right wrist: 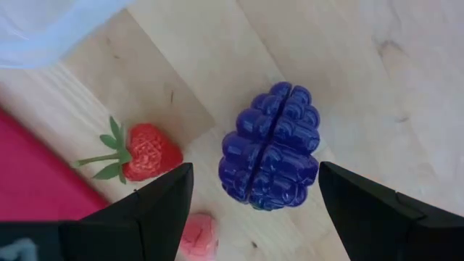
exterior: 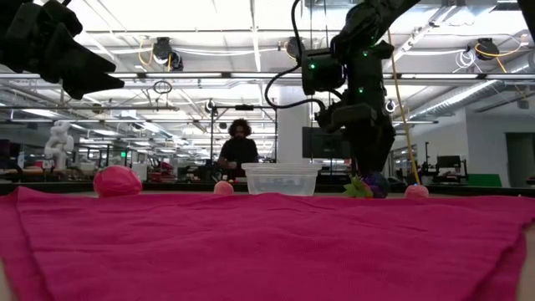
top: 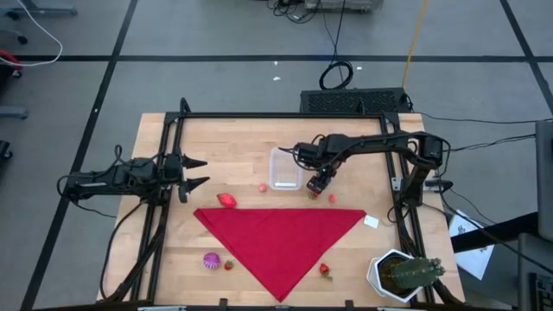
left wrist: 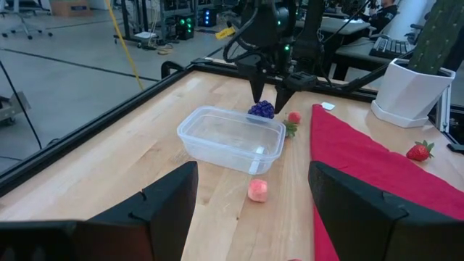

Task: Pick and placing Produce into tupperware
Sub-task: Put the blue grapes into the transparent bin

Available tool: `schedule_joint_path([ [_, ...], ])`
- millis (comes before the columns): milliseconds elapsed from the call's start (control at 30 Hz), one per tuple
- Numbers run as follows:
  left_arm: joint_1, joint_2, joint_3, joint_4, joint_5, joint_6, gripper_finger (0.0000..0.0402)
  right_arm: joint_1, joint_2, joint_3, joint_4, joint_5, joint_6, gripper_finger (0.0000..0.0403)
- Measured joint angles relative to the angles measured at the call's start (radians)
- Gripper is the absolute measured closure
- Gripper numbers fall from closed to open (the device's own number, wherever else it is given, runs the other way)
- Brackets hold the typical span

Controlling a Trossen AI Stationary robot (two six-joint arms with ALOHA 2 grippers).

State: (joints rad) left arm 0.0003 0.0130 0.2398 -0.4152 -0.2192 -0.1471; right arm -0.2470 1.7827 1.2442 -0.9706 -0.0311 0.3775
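Note:
My right gripper (right wrist: 255, 174) points down at the table beside the clear tub (top: 285, 168), open. Its fingers stand on either side of a purple toy grape bunch (right wrist: 270, 145) that lies on the wood, with a gap on each side. A strawberry (right wrist: 141, 152) and a pink piece (right wrist: 197, 235) lie close by. In the left wrist view the grapes (left wrist: 262, 109) show behind the tub (left wrist: 230, 138). Another pink piece (left wrist: 257, 190) lies in front of the tub. My left gripper (top: 197, 173) waits open at the table's left side.
A red triangular cloth (top: 285, 238) covers the near middle. A red piece (top: 226, 200), a magenta piece (top: 212, 259) and small strawberries (top: 326, 269) lie around it. A potted cactus (top: 402, 275) stands at the near right corner. A person (exterior: 238, 150) sits beyond the table.

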Motion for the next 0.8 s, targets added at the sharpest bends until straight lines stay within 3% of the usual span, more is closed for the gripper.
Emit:
schedule_joint_path([
  [800,0.0,0.0,0.0,0.0,0.0,-0.01,0.0131,0.0,0.0,-0.074,0.142,0.0,-0.008,0.0112],
])
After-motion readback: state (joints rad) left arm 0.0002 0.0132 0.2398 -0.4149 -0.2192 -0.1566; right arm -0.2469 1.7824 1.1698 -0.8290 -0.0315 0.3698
